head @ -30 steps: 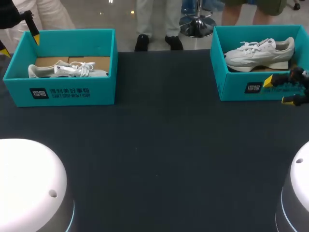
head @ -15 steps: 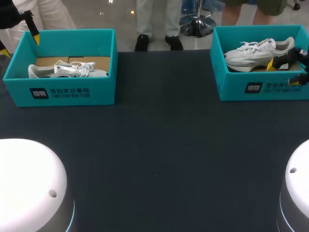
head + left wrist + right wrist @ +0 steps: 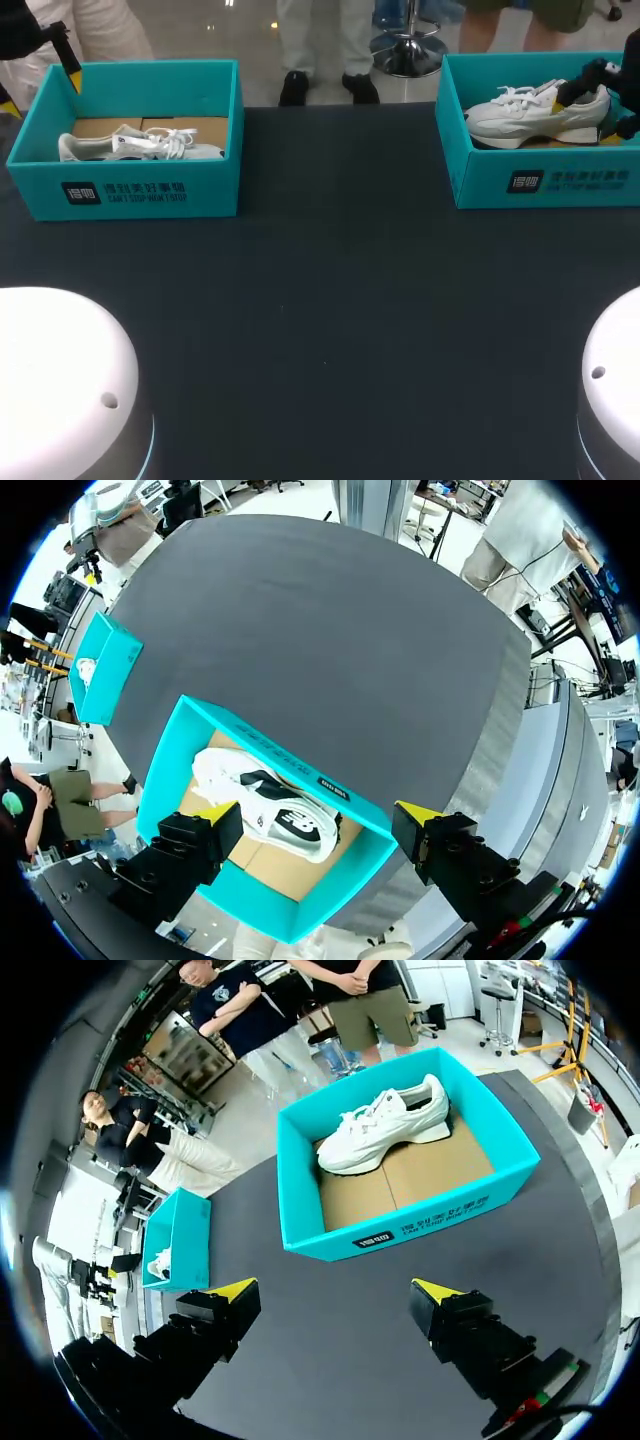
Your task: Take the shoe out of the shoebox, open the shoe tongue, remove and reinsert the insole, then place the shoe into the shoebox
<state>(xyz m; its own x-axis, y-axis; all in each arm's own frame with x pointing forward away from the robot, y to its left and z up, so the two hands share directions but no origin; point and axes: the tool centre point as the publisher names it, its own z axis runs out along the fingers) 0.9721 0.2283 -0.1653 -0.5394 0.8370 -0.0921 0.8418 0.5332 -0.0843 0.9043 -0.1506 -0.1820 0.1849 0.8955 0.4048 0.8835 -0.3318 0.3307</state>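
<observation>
Both wide open, left end effector (image 3: 316, 813) and right end effector (image 3: 333, 1290); I'd have the right straddle the upper-right shoe (image 3: 535, 110) at its heel, clear of the shoebox (image 3: 540, 182) walls.

Bright, even overhead light. Dark matte table (image 3: 330, 300). Faint soft shadows inside the right shoebox (image 3: 560, 182). White arm bases (image 3: 60, 370) nearly blown out.
</observation>
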